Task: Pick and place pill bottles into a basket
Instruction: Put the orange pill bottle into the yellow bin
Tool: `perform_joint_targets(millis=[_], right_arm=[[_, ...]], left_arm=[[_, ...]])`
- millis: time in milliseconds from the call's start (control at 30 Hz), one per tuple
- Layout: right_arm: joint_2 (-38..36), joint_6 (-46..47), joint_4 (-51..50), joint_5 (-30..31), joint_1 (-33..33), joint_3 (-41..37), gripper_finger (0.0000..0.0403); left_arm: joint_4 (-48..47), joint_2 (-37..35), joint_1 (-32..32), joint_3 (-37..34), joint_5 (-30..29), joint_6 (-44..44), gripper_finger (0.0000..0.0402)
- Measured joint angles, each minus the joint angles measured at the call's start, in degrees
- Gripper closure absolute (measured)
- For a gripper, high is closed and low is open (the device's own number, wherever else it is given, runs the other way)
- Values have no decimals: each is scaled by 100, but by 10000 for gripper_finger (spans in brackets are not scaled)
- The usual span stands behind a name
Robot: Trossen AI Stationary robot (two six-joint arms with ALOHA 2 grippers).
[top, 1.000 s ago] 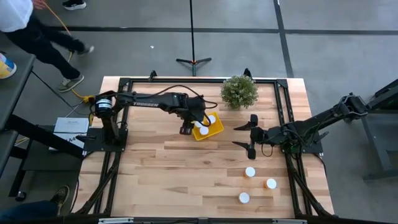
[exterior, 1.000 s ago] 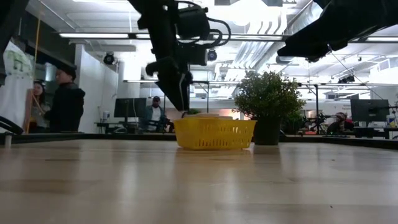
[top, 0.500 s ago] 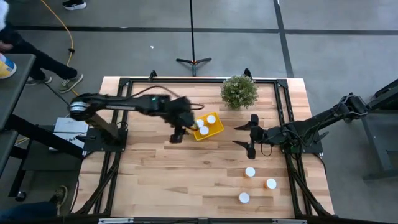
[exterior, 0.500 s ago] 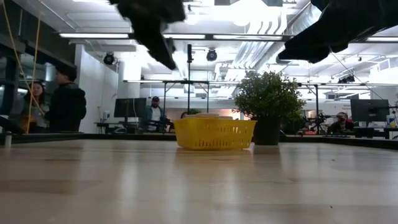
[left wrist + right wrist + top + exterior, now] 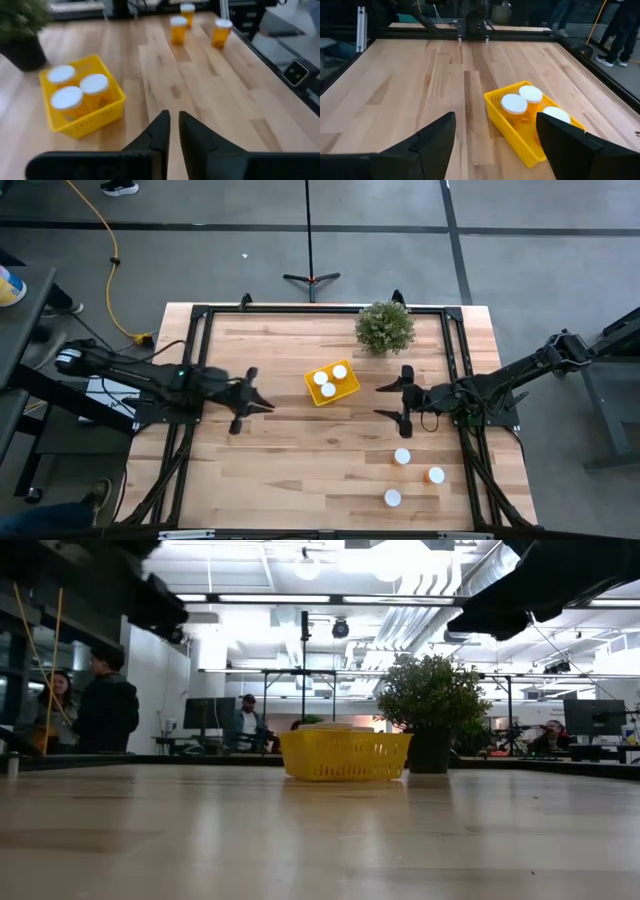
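- While three pill bottles are standing inside the yellow basket, three more are waiting on the surface, near the right arm.
- Left claw is hanging nearly closed, holding nothing, well apart from the basket.
- Right claw is hovering wide and empty.
- Bottles may tip if a finger is clipping their caps.
- No readable writing is showing.

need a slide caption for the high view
Three pill bottles in the yellow basket, three more on the table; both grippers, left and right, empty.
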State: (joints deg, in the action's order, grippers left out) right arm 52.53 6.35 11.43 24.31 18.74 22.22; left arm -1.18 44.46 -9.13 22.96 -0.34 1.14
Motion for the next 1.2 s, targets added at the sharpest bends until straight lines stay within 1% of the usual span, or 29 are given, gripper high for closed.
perform_joint_targets(millis=[100,167,233,300,367,433,500,533,567,667,700,833,900,967,1100,1200], right_arm=[[2,5,107,5,0,0,135],[2,-42,410,115,0,0,135],[2,-247,941,150,0,0,135],[0,-539,1439,-188,-2,2,135],[80,-650,1573,-492,3,17,135],[225,-657,1172,-430,4,129,135],[434,-481,571,-221,0,358,135],[544,-369,328,-221,-2,508,135],[668,-264,108,-287,4,676,135],[1068,-27,-547,-788,143,1258,134],[1209,16,-834,-858,213,1491,134],[1761,412,-2260,-673,453,2443,134],[2032,604,-2775,-709,513,2811,134],[2312,796,-2992,-934,543,3075,135],[2870,769,-3086,-1417,514,3445,134],[3261,492,-3022,-1211,408,3740,135]], left_arm=[[146,-511,-192,-343,-383,4,338],[187,-754,-282,-480,-446,5,343],[157,-968,-408,-635,-446,5,347],[217,-1136,-536,-791,-483,43,351],[343,-1288,-642,-968,-593,58,354],[453,-1391,-707,-1108,-671,55,357],[473,-1450,-712,-1197,-684,3,358],[477,-1477,-706,-1232,-685,-24,358],[460,-1494,-706,-1259,-687,-41,357],[474,-1489,-706,-1261,-687,-54,358],[490,-1489,-706,-1261,-687,-54,359],[493,-1489,-704,-1261,-687,-56,361],[493,-1489,-704,-1261,-687,-56,360],[492,-1489,-704,-1261,-687,-57,358],[491,-1489,-704,-1261,-687,-140,355],[479,-1489,-704,-1261,-684,-143,357]])
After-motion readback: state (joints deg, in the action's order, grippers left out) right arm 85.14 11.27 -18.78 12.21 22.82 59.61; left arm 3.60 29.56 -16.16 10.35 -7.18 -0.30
